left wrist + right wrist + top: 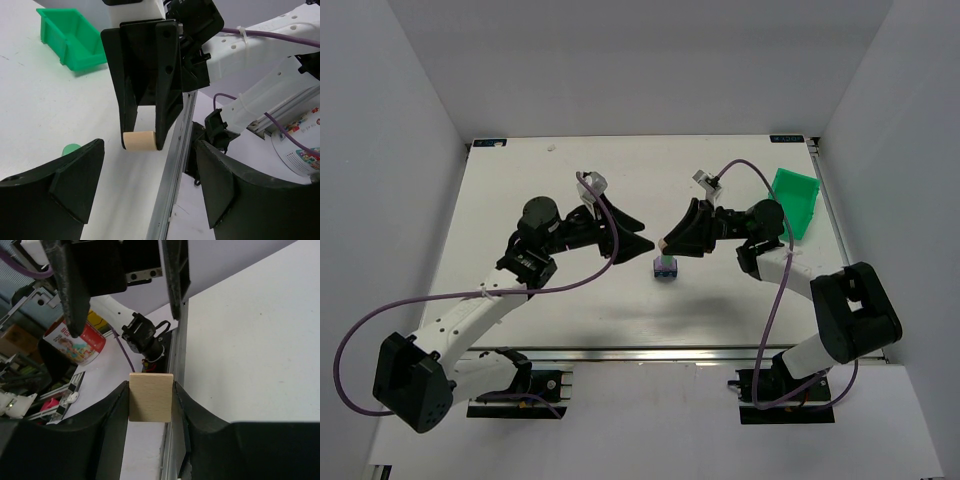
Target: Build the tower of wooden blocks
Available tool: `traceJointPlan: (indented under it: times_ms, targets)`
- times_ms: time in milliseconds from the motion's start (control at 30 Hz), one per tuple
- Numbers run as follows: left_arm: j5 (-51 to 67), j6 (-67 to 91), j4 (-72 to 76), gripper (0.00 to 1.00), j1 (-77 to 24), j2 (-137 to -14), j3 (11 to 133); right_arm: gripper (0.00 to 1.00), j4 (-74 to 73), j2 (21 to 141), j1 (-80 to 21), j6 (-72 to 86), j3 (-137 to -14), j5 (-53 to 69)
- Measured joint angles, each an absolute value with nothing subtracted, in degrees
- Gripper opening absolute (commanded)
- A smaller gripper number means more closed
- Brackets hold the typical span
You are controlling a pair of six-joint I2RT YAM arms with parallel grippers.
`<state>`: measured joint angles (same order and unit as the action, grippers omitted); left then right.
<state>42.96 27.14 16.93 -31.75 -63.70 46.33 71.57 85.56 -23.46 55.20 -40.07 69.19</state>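
Note:
A short tower (666, 268) stands at the table's middle: a dark blue block at the bottom, lilac purple above it, mint green on top. Its mint green block (71, 148) peeks out beside my left finger in the left wrist view. My right gripper (670, 243) is shut on a cream wooden block (151, 397), also seen in the left wrist view (140, 141), and holds it above the table just beyond the tower. My left gripper (642, 236) is open and empty, left of the tower, facing the right gripper. Its fingers (55, 190) stand wide apart.
A bright green plastic bin (793, 200) sits at the table's right edge and shows in the left wrist view (70, 37). A metal rail (175, 160) runs along the table's near edge. A red can (80, 342) and clutter lie off the table.

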Motion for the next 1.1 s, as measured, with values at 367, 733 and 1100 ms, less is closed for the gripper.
traceJointPlan:
  times_ms: [367,733,1100]
  targets:
    - [45.5,28.5,18.3,0.7,-32.8,-71.8,48.4,0.28,73.7,85.1,-25.3,58.0,-41.9,70.8]
    - [46.0,28.9,17.6,0.52,-33.6,-71.4,49.3,0.29,73.8,85.0,-25.3,56.1,-42.2,70.8]
    - [48.0,28.6,18.8,0.04,-34.3,-71.8,51.8,0.32,70.4,79.4,-25.1,41.6,-42.2,69.5]
